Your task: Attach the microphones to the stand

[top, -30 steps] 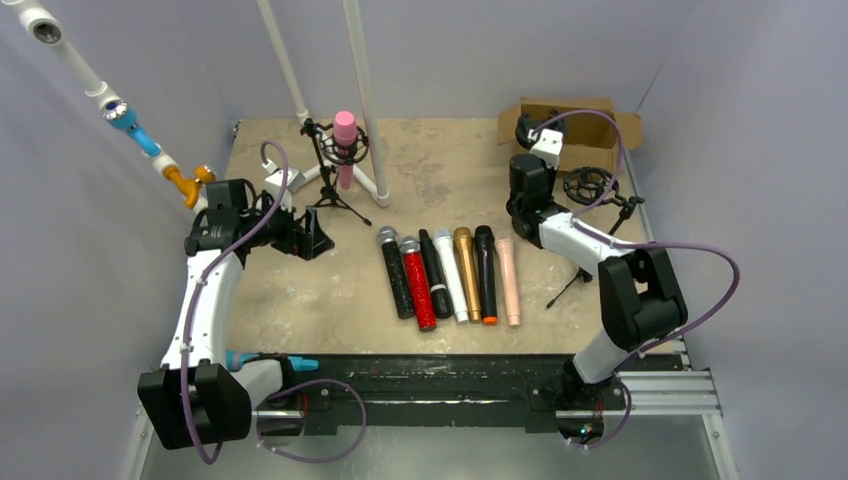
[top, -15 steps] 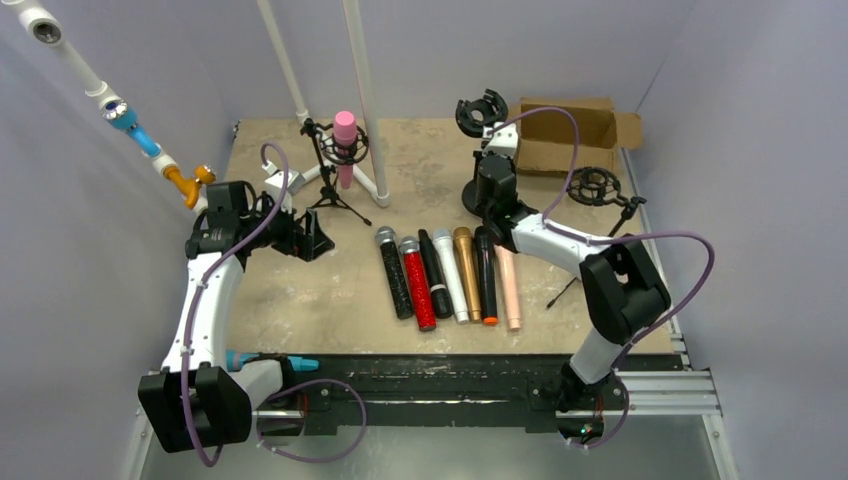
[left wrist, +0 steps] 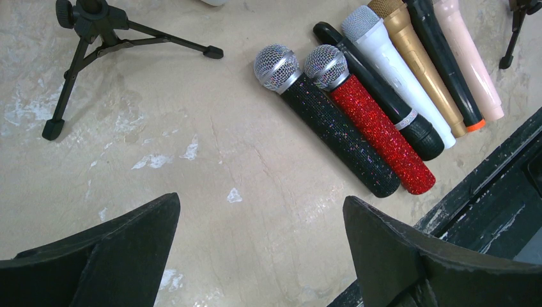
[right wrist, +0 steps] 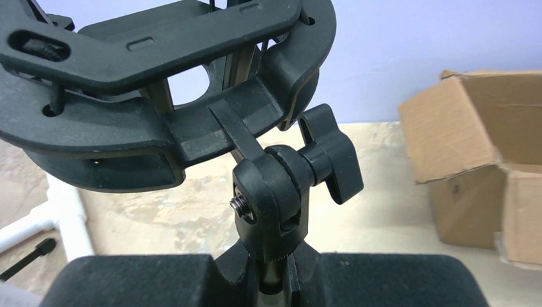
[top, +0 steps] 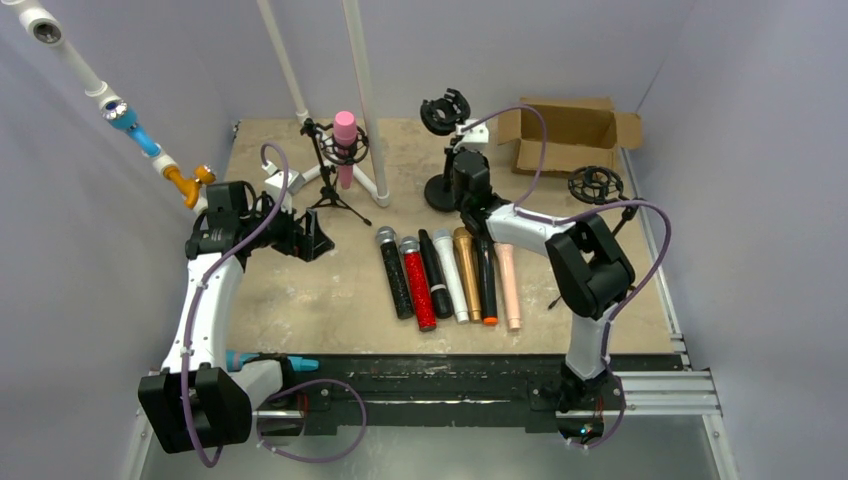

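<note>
While the left claw point(left wrist: 261, 199) is hanging wide open over the table point(top: 300, 290), a pink microphone point(top: 345, 135) is standing in the rear stand point(top: 335, 195), seven microphones point(top: 450, 275) are lying side by side mid-table, and the right claw point(right wrist: 275, 278) is gripping a second stand point(right wrist: 268, 192) by its stem behind them.

No writing, label or number can be read anywhere.

microphones point(top: 450, 275): side by side, table centre
stand point(top: 438, 192): just behind them
box point(top: 575, 128): back right
tripod point(top: 327, 178): back left — one microphone point(top: 345, 130) in its mount
</note>
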You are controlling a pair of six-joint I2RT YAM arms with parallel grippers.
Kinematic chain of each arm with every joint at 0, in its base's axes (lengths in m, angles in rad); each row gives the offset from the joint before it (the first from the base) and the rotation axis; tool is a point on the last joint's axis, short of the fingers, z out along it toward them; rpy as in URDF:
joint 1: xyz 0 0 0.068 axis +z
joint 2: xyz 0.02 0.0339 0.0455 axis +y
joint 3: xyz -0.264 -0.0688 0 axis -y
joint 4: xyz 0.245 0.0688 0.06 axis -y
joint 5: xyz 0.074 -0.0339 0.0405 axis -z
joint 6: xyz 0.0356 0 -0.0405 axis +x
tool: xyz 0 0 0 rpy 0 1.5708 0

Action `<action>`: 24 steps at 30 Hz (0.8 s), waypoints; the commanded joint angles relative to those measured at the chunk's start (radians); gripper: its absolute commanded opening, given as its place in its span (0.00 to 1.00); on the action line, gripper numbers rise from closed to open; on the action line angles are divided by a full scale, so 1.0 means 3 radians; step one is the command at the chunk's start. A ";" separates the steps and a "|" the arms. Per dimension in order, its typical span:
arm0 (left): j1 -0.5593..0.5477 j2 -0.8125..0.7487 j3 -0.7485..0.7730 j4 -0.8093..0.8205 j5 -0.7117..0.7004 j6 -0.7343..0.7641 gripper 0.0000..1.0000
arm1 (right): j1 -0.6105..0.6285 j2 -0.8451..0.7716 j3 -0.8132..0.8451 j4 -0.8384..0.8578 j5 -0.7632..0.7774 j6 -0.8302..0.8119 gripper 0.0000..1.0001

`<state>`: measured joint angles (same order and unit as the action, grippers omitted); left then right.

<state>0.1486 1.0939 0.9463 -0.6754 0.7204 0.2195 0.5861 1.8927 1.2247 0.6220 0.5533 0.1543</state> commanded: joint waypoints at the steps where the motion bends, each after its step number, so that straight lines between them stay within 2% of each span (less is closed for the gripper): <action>1: 0.0015 -0.0022 0.0047 0.0048 0.0023 -0.0003 1.00 | 0.0142 -0.0012 0.0263 0.0371 -0.0085 0.0083 0.00; 7: 0.0014 -0.0028 0.0056 0.0041 0.0035 -0.0019 1.00 | 0.0180 0.0087 0.0320 0.0225 -0.0091 0.0034 0.00; 12: 0.0014 -0.0052 0.0045 0.0017 0.0035 -0.0019 1.00 | 0.0187 0.0044 0.0259 0.0013 -0.0131 0.0016 0.34; 15: 0.0016 -0.0061 0.0062 -0.0013 0.0056 -0.0036 1.00 | 0.0206 -0.0048 0.0149 -0.0109 -0.0103 0.0052 0.51; 18: 0.0017 -0.0069 0.0093 -0.0076 0.0078 -0.0020 1.00 | 0.0234 -0.0183 0.0030 -0.0238 -0.0016 0.0107 0.60; 24: 0.0015 -0.0134 0.0155 -0.0193 0.0075 -0.0008 1.00 | 0.0271 -0.0575 -0.0110 -0.0770 0.0077 0.0328 0.67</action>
<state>0.1486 1.0870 0.9466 -0.7082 0.7216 0.2192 0.6559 1.8343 1.2064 0.4919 0.5377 0.1905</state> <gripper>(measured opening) 0.998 0.651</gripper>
